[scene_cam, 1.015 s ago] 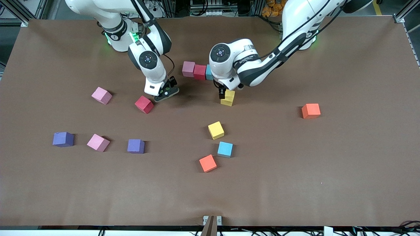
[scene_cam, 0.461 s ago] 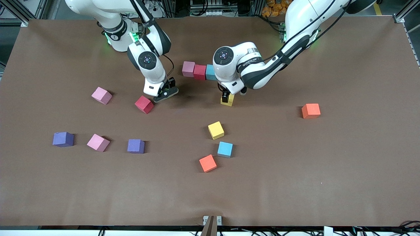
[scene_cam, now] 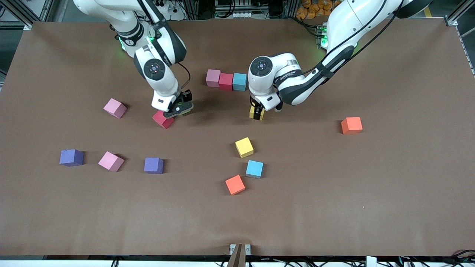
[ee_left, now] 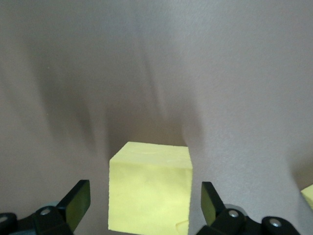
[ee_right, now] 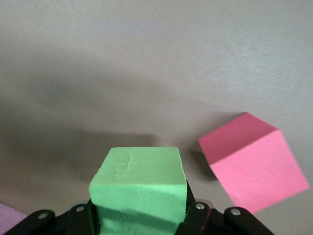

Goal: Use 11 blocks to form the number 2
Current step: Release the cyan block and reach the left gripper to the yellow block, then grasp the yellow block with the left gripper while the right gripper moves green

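A row of three blocks lies near the robots: pink (scene_cam: 213,78), red (scene_cam: 225,81) and light blue (scene_cam: 239,81). Just nearer the camera, my left gripper (scene_cam: 257,110) (ee_left: 144,208) stands open around a yellow block (scene_cam: 259,115) (ee_left: 149,188), with a gap between the block and each finger. My right gripper (scene_cam: 177,108) (ee_right: 139,218) is shut on a green block (ee_right: 139,188), just above the table beside a loose red block (scene_cam: 162,119) (ee_right: 254,166).
Loose blocks lie about: pink (scene_cam: 115,108), purple (scene_cam: 71,157), pink (scene_cam: 111,161), purple (scene_cam: 153,165), yellow (scene_cam: 244,147), light blue (scene_cam: 254,169), orange (scene_cam: 235,184), and orange (scene_cam: 351,125) toward the left arm's end.
My right gripper has shut on the green block and shifted toward the red block. My left gripper has come down around the yellow block, still open.
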`<state>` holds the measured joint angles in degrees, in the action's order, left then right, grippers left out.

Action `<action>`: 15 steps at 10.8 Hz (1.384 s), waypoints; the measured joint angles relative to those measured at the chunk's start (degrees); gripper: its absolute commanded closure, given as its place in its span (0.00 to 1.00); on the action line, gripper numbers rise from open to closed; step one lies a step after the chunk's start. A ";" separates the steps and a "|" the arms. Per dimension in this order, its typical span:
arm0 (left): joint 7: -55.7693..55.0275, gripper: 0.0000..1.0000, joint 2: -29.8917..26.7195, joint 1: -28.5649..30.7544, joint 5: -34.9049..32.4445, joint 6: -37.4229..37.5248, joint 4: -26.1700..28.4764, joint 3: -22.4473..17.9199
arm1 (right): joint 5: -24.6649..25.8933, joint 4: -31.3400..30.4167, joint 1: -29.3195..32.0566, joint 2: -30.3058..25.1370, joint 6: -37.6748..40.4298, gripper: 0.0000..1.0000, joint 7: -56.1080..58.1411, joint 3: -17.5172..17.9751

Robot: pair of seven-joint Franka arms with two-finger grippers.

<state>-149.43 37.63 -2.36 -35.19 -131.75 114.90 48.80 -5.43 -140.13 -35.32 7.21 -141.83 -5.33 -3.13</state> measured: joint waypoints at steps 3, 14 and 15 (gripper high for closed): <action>0.00 0.00 1.03 -0.14 -2.06 -1.79 2.01 -0.03 | 0.00 0.01 4.02 -4.91 3.47 0.56 1.09 -0.06; 1.46 1.00 1.10 -0.20 -4.01 -3.52 1.73 -0.40 | 0.06 7.17 10.68 -13.28 17.35 0.56 -16.01 -0.38; 3.48 1.00 1.09 -0.38 -4.01 -3.67 0.69 -0.36 | 0.06 7.35 10.68 -13.28 17.34 0.56 -17.04 -0.42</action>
<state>-145.96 38.72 -2.73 -39.20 -135.42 115.59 48.44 -5.37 -132.78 -24.64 -6.07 -124.49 -22.38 -3.55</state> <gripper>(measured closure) 0.348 0.396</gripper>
